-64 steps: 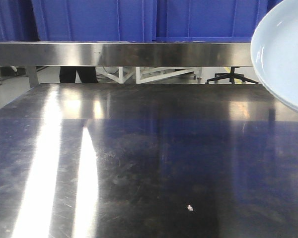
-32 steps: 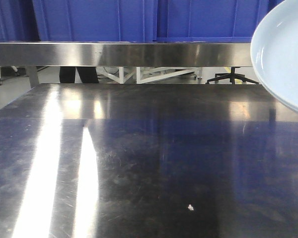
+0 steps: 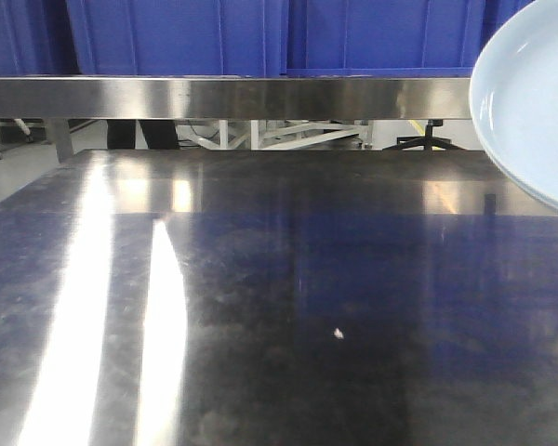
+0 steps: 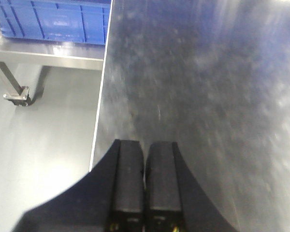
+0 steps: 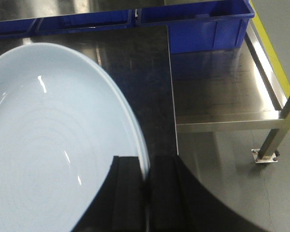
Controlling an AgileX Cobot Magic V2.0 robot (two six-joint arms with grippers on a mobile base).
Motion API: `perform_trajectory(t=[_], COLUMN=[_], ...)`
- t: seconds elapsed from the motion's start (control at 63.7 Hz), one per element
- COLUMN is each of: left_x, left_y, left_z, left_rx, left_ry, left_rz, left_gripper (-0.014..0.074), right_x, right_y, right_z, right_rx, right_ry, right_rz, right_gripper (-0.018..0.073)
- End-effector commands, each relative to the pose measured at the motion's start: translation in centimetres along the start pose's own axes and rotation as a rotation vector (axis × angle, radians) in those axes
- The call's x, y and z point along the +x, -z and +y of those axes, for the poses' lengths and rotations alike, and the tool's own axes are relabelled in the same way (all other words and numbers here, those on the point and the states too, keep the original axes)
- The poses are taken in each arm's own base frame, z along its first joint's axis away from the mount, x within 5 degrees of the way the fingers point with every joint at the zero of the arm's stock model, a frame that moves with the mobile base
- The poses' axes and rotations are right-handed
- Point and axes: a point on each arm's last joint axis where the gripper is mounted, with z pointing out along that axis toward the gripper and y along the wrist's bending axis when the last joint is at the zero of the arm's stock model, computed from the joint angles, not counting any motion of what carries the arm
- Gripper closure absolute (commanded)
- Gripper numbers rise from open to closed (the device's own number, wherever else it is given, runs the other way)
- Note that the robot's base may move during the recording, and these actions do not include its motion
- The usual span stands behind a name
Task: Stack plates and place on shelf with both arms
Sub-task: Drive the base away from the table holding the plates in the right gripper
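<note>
The right gripper [image 5: 146,169] pinches the rim of a round, shiny, pale blue plate [image 5: 53,130]. The plate hangs in the air over the right side of the dark steel table [image 3: 260,279]. The left gripper [image 4: 145,154] is squeezed tight on nothing. I think the plate should go slowly and flat toward the shiny steel shelf [image 3: 223,98], so it does not slip. It looks smooth, clean and shallow.

No writing, label, brand, number or sign can be read in any view. The shelf rail [image 3: 223,98], the crates [image 3: 177,37] above it and the plate [image 3: 530,102] at its right end show only plain surfaces.
</note>
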Motion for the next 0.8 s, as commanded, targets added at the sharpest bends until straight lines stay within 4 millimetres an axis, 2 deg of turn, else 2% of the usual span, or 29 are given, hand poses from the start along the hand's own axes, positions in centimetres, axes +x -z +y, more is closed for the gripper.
perform_trajectory(t=[0.0, 0.785], left_x=[-1.27, -1.27], left_y=[0.48, 0.48], left_z=[-0.26, -0.26], left_rx=[0.022, 0.022], left_ry=[0.004, 0.004], left_rz=[-0.082, -0.082], left_gripper=[0.0508, 0.0508], right_x=[-1.65, -1.64], right_y=[0.58, 0.58], right_z=[0.29, 0.28], right_rx=[-0.023, -0.023], right_ry=[-0.002, -0.002], right_rz=[-0.118, -0.117], right_gripper=[0.0510, 0.0510])
